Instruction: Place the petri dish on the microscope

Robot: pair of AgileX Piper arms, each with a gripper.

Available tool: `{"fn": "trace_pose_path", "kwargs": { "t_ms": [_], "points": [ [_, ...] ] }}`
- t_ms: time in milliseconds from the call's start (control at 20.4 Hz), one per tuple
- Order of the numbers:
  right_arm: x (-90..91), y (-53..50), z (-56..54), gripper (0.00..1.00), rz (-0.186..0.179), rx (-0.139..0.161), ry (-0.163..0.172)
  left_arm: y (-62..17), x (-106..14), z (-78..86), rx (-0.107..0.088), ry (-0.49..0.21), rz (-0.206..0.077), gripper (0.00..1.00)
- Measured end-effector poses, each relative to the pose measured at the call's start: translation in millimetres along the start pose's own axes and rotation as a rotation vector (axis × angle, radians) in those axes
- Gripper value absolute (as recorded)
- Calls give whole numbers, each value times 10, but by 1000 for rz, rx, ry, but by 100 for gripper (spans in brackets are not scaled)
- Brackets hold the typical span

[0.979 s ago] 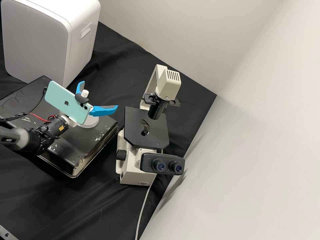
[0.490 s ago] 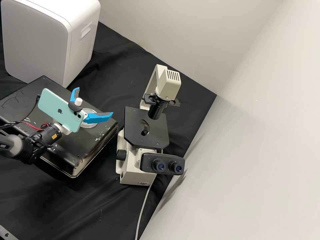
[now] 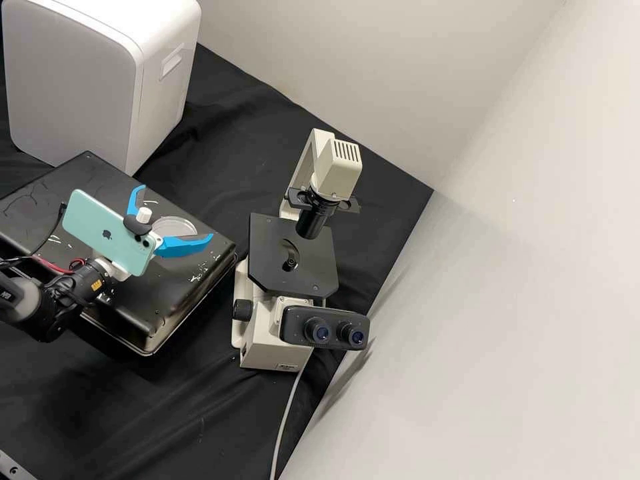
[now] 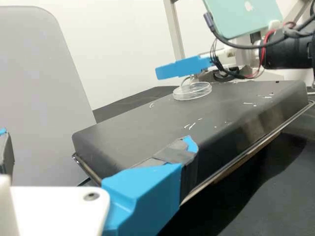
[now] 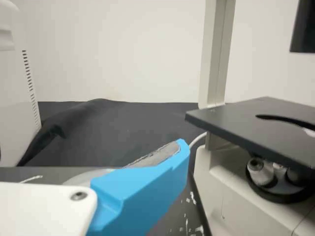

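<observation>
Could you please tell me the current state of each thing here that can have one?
petri dish: lying flat on the black case, not gripped.
right gripper: open, one finger on either side of the dish.
left gripper: open, holding nothing, by a corner of the case.
microscope stage: no dish on it yet.
</observation>
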State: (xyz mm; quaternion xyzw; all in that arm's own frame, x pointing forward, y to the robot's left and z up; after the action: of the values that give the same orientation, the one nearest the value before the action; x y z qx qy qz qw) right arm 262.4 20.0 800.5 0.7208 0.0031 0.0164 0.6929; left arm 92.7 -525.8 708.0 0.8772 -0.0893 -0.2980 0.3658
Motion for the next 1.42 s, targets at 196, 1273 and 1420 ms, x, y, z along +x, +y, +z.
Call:
{"fn": "trace_pose_path", "kwargs": {
  "t_ms": [196, 1273, 1420],
  "points": [
    [-38, -65, 56, 100, -25, -8, -21, 0, 0, 0, 0, 0, 0, 100],
    [-116, -298, 203, 100, -106, -13, -62, 0, 0, 0, 0, 0, 0, 100],
    [-106, -329, 230, 100, -113, -14, -67, 0, 0, 0, 0, 0, 0, 100]
  ]
}}
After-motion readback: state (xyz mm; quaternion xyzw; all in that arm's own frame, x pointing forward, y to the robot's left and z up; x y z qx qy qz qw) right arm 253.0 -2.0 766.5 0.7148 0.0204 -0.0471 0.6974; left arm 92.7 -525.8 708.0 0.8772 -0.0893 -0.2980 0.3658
